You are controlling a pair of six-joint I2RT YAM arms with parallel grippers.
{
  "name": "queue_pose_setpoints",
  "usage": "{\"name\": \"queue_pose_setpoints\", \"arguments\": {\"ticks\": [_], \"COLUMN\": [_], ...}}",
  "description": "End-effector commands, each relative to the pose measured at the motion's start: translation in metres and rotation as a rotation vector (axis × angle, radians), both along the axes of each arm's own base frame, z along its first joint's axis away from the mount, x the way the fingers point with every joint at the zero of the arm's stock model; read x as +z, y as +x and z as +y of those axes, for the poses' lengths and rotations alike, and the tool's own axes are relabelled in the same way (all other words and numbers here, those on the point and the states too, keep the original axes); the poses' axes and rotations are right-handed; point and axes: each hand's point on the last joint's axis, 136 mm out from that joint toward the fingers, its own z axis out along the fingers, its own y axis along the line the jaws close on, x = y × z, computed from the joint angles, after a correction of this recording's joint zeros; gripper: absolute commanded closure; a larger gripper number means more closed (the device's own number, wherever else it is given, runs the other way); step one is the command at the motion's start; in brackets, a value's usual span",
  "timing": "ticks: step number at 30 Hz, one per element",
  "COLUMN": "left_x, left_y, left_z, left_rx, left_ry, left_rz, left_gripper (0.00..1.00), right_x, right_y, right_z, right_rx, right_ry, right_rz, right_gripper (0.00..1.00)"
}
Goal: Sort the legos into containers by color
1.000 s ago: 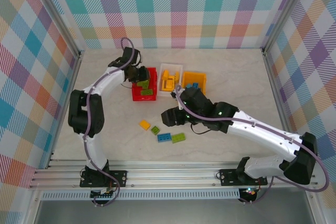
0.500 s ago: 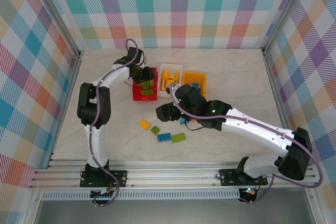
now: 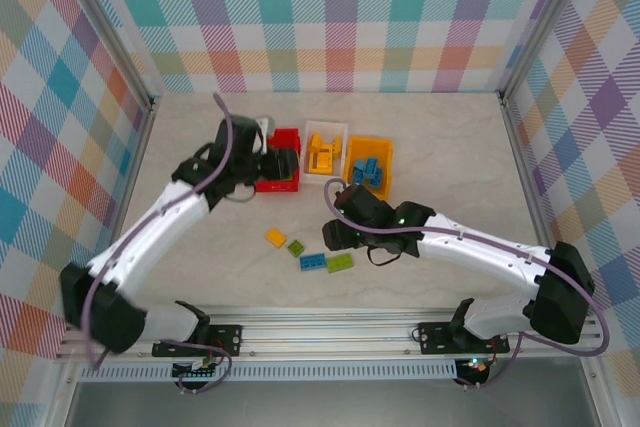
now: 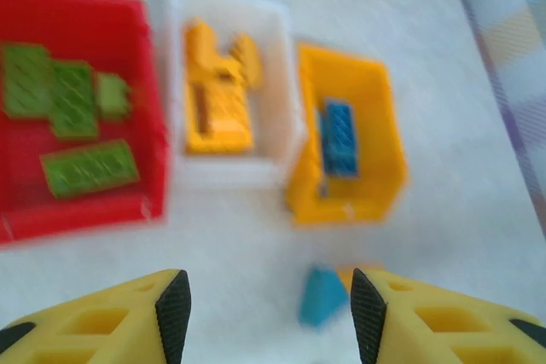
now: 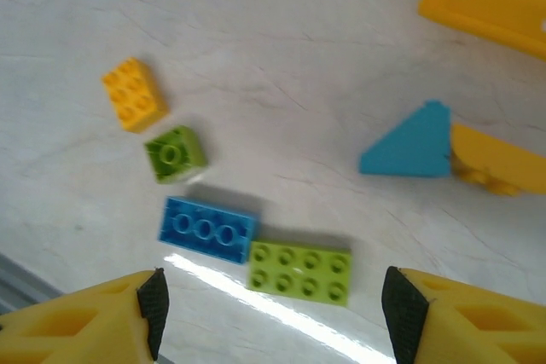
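Three containers stand in a row: a red bin with lime green legos, a white bin with yellow legos, and an orange-yellow bin with blue legos. My left gripper is open and empty, hovering just before the red bin. My right gripper is open over loose legos: a green two-by-four, a blue brick, a small green one, a yellow one, a blue wedge and a yellow brick.
The loose bricks lie in the middle of the table, nearer than the bins. Metal posts and checkered walls close in the table on the left, right and back. The orange-yellow bin's corner is at the right wrist view's upper right.
The left gripper opened, let a green lego go into the red bin and drew back. The right gripper moved toward the near side, over the loose bricks.
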Motion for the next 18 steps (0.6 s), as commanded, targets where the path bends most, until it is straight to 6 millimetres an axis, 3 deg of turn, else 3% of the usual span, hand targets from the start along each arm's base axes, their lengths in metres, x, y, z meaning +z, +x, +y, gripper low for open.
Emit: {"name": "queue_pose_setpoints", "arguments": {"ticks": [1,3,6,13,18], "left_x": [-0.019,-0.024,-0.025,-0.019,-0.020], "left_y": [-0.051,-0.077,-0.100,-0.121,-0.128], "left_z": [0.001,-0.001,0.002,0.006,0.015], "left_rx": [0.048,0.042,0.029,-0.056,-0.057], "left_ry": [-0.026,-0.055,-0.086,-0.144,-0.147], "left_rz": [0.044,0.034,-0.019,-0.091,-0.093], "left_gripper": [0.45,0.44,0.44,0.42,0.42], "right_x": [-0.014,-0.025,-0.042,-0.071,-0.091], "right_y": [0.005,0.007,0.009,0.032,0.048], "right_z": [-0.037,-0.048,-0.040,-0.007,-0.006], "right_rx": [-0.176,-0.289,-0.433,-0.692,-0.845], "right_ry": [-0.116,-0.124,-0.066,0.015,0.058], "right_rz": [0.047,0.109,0.213,0.367,0.419], "right_gripper": [0.24,0.21,0.18,0.16,0.15]}}
